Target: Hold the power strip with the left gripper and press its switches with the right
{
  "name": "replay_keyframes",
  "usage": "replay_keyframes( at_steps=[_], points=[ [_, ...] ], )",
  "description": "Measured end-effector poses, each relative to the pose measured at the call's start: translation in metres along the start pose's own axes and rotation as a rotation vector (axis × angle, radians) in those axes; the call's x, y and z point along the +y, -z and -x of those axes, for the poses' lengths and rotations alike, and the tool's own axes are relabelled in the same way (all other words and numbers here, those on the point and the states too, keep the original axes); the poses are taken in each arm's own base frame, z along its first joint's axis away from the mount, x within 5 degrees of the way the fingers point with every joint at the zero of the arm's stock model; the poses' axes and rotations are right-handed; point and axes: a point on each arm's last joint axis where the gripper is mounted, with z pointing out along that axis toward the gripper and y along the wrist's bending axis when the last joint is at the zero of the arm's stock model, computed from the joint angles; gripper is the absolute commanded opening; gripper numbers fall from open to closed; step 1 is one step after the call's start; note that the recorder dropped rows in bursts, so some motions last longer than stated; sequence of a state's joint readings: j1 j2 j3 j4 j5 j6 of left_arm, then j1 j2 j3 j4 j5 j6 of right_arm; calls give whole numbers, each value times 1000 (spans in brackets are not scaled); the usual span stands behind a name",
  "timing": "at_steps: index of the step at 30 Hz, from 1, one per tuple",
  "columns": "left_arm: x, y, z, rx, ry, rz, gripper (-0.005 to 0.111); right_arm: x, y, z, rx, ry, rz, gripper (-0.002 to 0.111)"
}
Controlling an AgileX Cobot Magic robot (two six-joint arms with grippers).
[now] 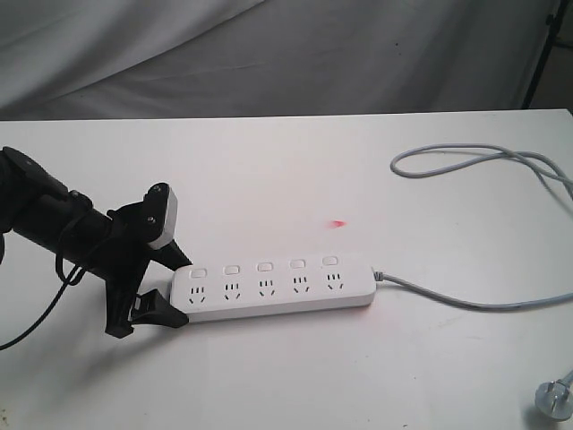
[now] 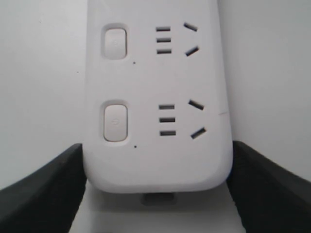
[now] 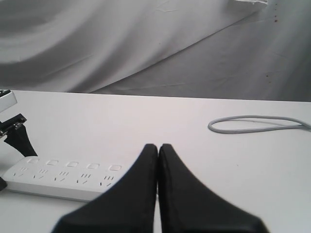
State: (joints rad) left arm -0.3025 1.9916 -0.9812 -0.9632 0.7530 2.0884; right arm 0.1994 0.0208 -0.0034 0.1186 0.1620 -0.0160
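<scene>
The white power strip (image 1: 273,287) lies flat near the table's middle, sockets up. Its five switches (image 1: 263,267) run along its far edge. My left gripper (image 1: 179,288) straddles the strip's left end, one black finger (image 1: 172,254) on the far side and one on the near side. In the left wrist view both fingers (image 2: 48,194) press against the sides of the power strip (image 2: 155,97), beside the end switch (image 2: 115,121). My right gripper (image 3: 158,146) is shut on nothing, in the air off the power strip's (image 3: 63,177) cord end. It is out of the exterior view.
The grey cord (image 1: 466,300) leaves the strip's right end, loops at the back right (image 1: 466,157) and ends in a loose grey plug (image 1: 555,394) at the front right. A small red spot (image 1: 337,223) lies behind the strip. Grey cloth hangs behind the table.
</scene>
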Motion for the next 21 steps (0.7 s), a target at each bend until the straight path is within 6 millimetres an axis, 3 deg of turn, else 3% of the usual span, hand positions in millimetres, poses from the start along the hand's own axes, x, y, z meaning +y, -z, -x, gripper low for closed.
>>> replay_keyframes(
  at_steps=[15,19,21],
  points=[
    [0,0,0,0,0,0,55,0,0,0,2,0,0,0],
    [0,0,0,0,0,0,75,0,0,0,2,0,0,0],
    [-1,0,0,3,-7,-7,78,0,0,0,2,0,0,0]
  ],
)
